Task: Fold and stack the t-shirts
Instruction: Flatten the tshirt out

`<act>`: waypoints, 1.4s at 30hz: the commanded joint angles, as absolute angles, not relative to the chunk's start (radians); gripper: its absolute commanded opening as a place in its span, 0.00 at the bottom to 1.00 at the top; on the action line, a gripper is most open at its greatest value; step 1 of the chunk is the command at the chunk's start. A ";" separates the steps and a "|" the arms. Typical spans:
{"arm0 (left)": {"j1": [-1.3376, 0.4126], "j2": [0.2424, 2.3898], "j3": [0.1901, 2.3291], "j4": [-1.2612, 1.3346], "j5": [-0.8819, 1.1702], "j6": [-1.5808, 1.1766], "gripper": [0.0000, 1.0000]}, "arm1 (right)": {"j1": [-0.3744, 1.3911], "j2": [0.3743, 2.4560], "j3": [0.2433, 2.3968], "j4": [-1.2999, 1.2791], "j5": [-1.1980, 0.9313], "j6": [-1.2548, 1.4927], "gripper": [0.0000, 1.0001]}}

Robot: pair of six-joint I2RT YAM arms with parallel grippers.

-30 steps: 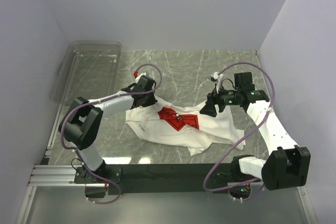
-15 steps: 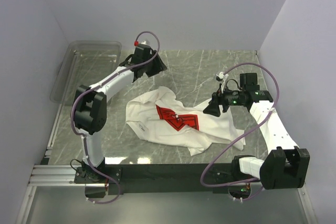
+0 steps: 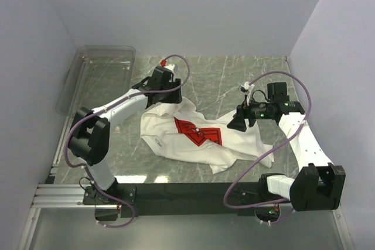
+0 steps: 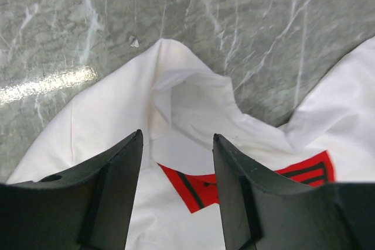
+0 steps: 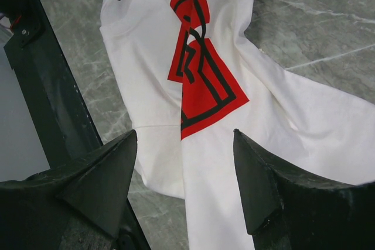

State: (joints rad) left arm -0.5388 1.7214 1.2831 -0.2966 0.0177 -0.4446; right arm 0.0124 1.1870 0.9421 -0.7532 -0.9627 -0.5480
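Note:
One white t-shirt [image 3: 190, 149] with a red square print [image 3: 199, 133] lies crumpled on the marble table, middle front. My left gripper [image 3: 171, 96] hovers over the shirt's far left edge. In the left wrist view it [image 4: 177, 137] is open, with a raised fold of the shirt [image 4: 193, 100] and a corner of the print [image 4: 199, 188] below the empty gap. My right gripper [image 3: 235, 124] hangs open above the shirt's right side. In the right wrist view it [image 5: 184, 134] holds nothing, over the white cloth [image 5: 146, 57] just below the print [image 5: 202, 80].
A clear plastic bin [image 3: 96, 74] stands at the far left of the table. The black base rail [image 3: 176, 191] runs along the near edge, close to the shirt's hem, and shows in the right wrist view as the rail [image 5: 53, 103]. Grey walls close in three sides.
The left gripper let go of the shirt's far left part, swung away toward the back wall, then came back down over that edge. The right gripper shifted slightly to the right.

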 commanded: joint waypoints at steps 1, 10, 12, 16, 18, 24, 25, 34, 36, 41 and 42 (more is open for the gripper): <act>-0.563 1.762 1.327 -0.317 -0.054 -0.339 0.56 | 0.006 1.192 0.946 -0.758 -0.971 -0.558 0.73; -0.568 1.950 1.454 -0.367 -0.068 -0.362 0.41 | 0.005 1.195 0.945 -0.759 -0.968 -0.558 0.73; -0.566 1.973 1.471 -0.365 -0.061 -0.368 0.34 | 0.006 1.195 0.946 -0.753 -0.957 -0.555 0.73; -0.569 1.959 1.494 -0.361 -0.057 -0.377 0.05 | -0.028 1.181 0.928 -0.684 -0.815 -0.482 0.73; -0.569 1.924 1.486 -0.353 -0.055 -0.376 0.01 | -0.046 1.170 0.913 -0.591 -0.705 -0.375 0.73; -0.568 1.815 1.408 -0.311 -0.012 -0.377 0.00 | -0.185 1.302 0.949 -0.544 -0.472 -0.282 0.74; -0.568 1.804 1.399 -0.299 -0.009 -0.383 0.00 | -0.208 1.333 0.977 -0.551 -0.485 -0.288 0.73; -0.568 1.700 1.381 -0.308 -0.011 -0.359 0.00 | -0.247 1.634 1.129 -0.577 -0.540 -0.356 0.70; -0.568 1.690 1.391 -0.324 -0.015 -0.348 0.00 | -0.247 1.672 1.149 -0.561 -0.537 -0.351 0.70; -0.566 1.672 1.413 -0.353 -0.018 -0.322 0.00 | -0.245 1.750 1.218 -0.566 -0.546 -0.342 0.70; -0.566 1.667 1.414 -0.356 -0.018 -0.319 0.01 | -0.245 1.773 1.232 -0.568 -0.548 -0.339 0.70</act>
